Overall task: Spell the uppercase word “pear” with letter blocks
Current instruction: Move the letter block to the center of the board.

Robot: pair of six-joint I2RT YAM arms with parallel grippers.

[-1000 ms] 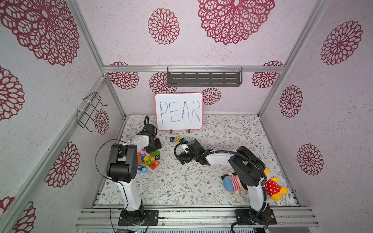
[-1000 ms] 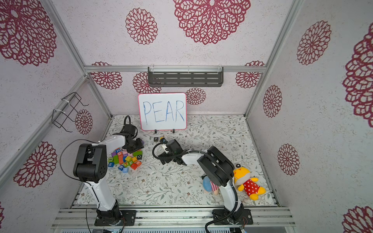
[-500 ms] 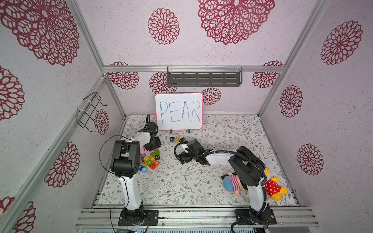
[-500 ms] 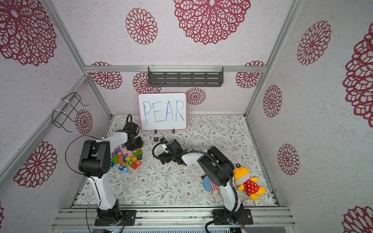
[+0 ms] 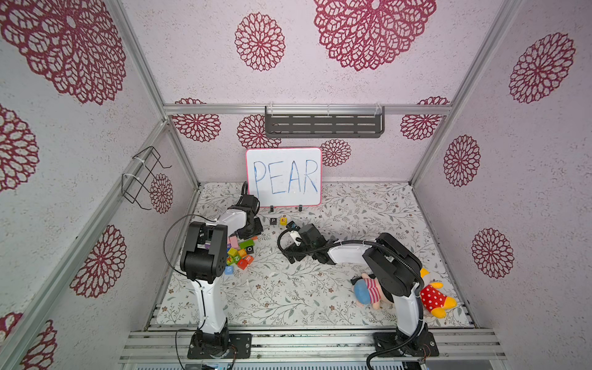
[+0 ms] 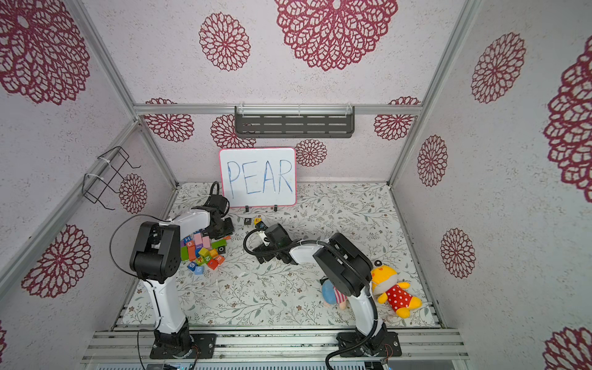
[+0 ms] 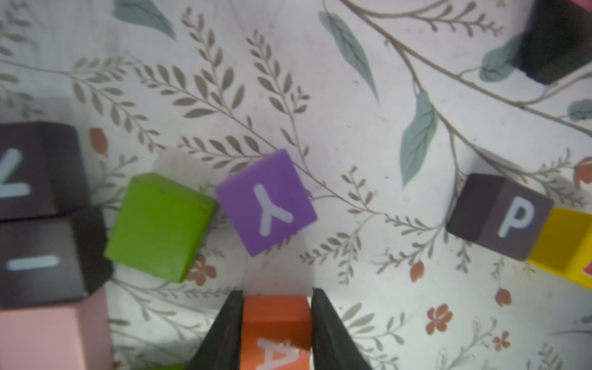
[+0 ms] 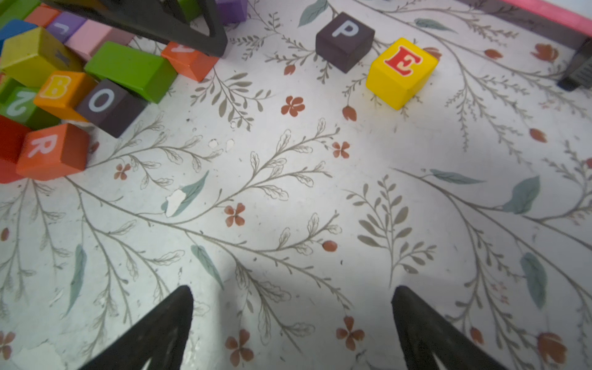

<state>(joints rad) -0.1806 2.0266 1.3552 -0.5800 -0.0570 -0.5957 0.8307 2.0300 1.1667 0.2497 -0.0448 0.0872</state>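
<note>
Left pincer (image 7: 277, 293): pinching the orange A block (image 7: 275, 323) at the pile's edge.
Right pincer (image 8: 292, 290): spread, empty, over bare counter (image 8: 288, 208).
Row: P block (image 8: 344, 38) and E block (image 8: 402, 69) side by side; R block (image 8: 51, 150) in the pile.
Risk: A may twist in the narrow grip, or nudge E when placed and skew the row.

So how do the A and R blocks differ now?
The left gripper clamps the A block; the R block lies free at the edge of the pile. The A block is near a purple Y block, the R block near a dark O block. Both are orange with white letters.
</note>
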